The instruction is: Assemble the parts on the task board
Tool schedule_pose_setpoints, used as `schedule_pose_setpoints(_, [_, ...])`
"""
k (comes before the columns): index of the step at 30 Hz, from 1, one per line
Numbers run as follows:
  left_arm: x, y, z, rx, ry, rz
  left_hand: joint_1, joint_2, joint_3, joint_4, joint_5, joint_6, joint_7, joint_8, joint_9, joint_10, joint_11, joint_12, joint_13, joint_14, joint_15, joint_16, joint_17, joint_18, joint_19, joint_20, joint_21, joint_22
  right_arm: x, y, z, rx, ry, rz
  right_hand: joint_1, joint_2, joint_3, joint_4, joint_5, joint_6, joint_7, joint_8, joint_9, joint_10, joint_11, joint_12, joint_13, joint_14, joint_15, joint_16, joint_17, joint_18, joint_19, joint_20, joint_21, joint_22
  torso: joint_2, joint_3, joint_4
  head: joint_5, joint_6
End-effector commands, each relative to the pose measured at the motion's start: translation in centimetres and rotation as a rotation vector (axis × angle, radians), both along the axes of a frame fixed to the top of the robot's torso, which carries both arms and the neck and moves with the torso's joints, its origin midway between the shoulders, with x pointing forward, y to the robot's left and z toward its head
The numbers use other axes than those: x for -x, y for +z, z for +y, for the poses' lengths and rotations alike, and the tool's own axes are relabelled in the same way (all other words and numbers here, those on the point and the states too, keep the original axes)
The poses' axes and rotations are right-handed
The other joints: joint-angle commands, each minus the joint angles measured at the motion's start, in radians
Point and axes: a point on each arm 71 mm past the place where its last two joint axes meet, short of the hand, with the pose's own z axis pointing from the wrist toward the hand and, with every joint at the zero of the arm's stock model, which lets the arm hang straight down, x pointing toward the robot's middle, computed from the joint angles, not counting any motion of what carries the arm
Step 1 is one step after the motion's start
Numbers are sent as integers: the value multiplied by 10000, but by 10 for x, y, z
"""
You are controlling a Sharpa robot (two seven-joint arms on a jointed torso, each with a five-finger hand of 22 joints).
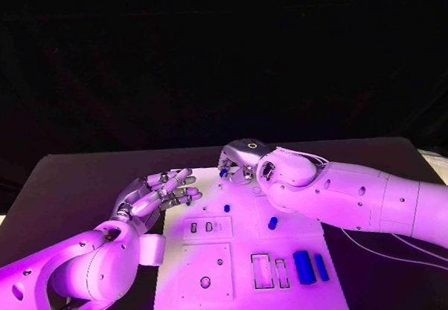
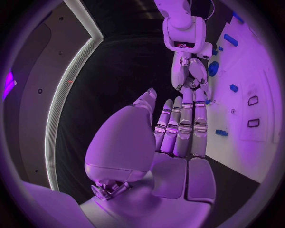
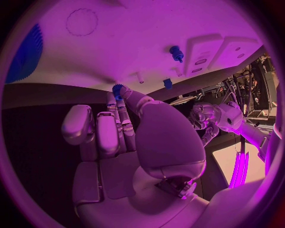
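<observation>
One white task board (image 1: 186,308) on black table (image 1: 65,179), dark backdrop.

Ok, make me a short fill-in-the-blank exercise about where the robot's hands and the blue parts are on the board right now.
1. The task board lies on a table whose colour is ____.
2. The right hand is at the board's ____ edge, fingertips at a small blue gear.
3. The left hand hovers by the board's far left corner and holds ____.
4. The two long blue bars lie on the board's near ____ side, seen from the head.

Missing words: black; far; nothing; right
</observation>
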Motion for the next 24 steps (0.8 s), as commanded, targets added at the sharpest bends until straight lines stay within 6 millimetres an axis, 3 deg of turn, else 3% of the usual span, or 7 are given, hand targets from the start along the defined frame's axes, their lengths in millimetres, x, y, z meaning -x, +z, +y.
schedule_pose_setpoints(1, [1,2,-2,147,-207,-64,10,124,-25,-61,-50,-11,53,-59,-9,-67,-13,-14,-15,-15,10,-68,9,98,68,-20,-52,-13,-2,-2,-2,391,-269,72,-5,-73,70,-13,16,-4,67,-10,1,-19,29,27,17,444,36,49,-3,-185,7,15,55,7,20,-3,1,-19,-4])
schedule_pose_setpoints(10, [1,3,-4,162,-248,-68,16,127,-27,-74,-50,-9,50,-61,-8,-68,-15,-12,-15,-14,10,-73,17,99,70,-20,-57,-15,-3,-2,3,345,-339,-38,-147,-245,78,74,2,-237,148,-70,-53,-239,97,2,1,410,98,40,-68,-165,-79,57,17,-91,37,-14,22,-31,-14])
schedule_pose_setpoints(12, [1,3,-4,163,-253,-66,16,127,-27,-74,-50,-9,50,-61,-8,-68,-15,-12,-15,-14,10,-73,17,99,70,-20,-57,-15,-3,-2,4,264,-327,-122,-308,-513,-7,154,-31,-858,288,-65,-142,-908,260,4,-17,282,217,-215,-467,-44,-454,164,-398,-822,38,-11,24,-28,-11])
schedule_pose_setpoints(15, [1,3,-3,154,-242,-60,16,127,-27,-74,-50,-9,50,-61,-8,-68,-15,-12,-15,-14,10,-73,17,99,70,-20,-57,-15,-2,0,4,118,-291,-258,-311,-780,-465,240,-92,-1783,182,-73,-129,-1996,350,17,-3,48,296,-806,-1318,171,-980,297,-1101,-1945,40,-10,6,-9,-5])
schedule_pose_setpoints(20, [0,2,-1,119,-169,-58,16,127,-27,-74,-50,-9,50,-61,-8,-68,-15,-12,-15,-14,10,-73,17,99,70,-20,-57,-15,4,4,-1,-155,-184,-421,-118,-711,-922,398,-37,-1842,253,-30,-98,-2067,354,100,25,47,302,-946,-1532,197,-977,328,-1268,-2153,57,2,-4,-13,21])
schedule_pose_setpoints(24, [-2,2,3,88,-120,-42,18,127,-30,-84,-52,-11,49,-64,-8,-71,-15,-12,-15,-13,9,-78,23,99,72,-20,-61,-17,12,12,-15,-581,-227,-519,-4,-573,-963,488,99,-1514,265,45,-59,-1443,278,346,80,172,240,-693,-1203,131,-731,282,-1068,-1817,46,6,-40,-37,39])
